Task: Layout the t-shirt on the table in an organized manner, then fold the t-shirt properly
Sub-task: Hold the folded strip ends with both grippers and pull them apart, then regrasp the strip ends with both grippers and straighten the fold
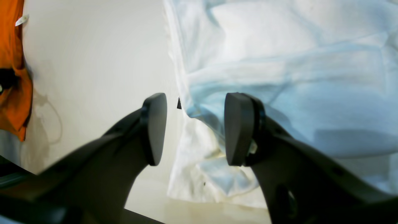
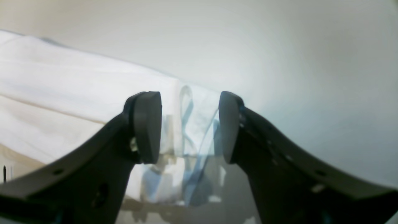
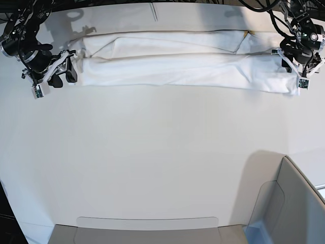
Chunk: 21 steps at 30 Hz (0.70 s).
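Legible text, labels, brands, numbers, signs: none in any view; white cotton t-shirt (image 3: 183, 63), folded into a long band on the smooth white table (image 3: 152, 162), shows only blank fabric; small white tag (image 1: 21, 20) on orange cloth (image 1: 12, 71), far left of and above the left pincer (image 1: 195, 129), too blurred to read; small dark mark (image 1: 179, 103) between that pincer's pads, unreadable.
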Each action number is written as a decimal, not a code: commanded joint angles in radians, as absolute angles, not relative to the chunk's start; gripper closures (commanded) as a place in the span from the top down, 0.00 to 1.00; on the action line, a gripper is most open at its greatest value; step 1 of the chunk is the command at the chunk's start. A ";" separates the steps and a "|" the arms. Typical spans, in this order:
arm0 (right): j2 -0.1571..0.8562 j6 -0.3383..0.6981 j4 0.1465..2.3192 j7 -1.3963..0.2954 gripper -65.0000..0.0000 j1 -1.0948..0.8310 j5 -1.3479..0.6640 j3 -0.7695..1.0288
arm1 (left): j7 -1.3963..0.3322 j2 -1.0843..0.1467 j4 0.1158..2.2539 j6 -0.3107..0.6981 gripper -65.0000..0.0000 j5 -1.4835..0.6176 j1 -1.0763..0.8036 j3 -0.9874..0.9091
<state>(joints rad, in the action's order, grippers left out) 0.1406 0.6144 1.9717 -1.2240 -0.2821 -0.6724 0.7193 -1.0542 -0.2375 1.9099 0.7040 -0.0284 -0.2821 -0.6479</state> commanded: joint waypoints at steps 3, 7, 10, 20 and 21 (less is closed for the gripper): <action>0.153 0.630 1.985 -1.211 0.46 -0.274 -0.671 0.720 | -1.043 -0.251 1.926 0.698 0.47 -0.031 -0.278 -0.654; 0.148 0.631 1.983 -1.213 0.46 -0.254 -0.602 0.711 | -1.043 -0.251 1.926 0.698 0.47 -0.031 -0.278 -0.654; 0.150 0.631 1.945 -1.213 0.46 -0.245 -0.570 0.671 | -1.043 -0.251 1.926 0.698 0.47 -0.033 -0.278 -0.654; 0.151 0.631 1.916 -1.210 0.46 -0.239 -0.567 0.564 | -1.043 -0.251 1.926 0.698 0.47 -0.033 -0.278 -0.657; 0.151 0.631 1.916 -1.210 0.46 -0.240 -0.567 0.561 | -1.043 -0.251 1.926 0.698 0.47 -0.033 -0.278 -0.657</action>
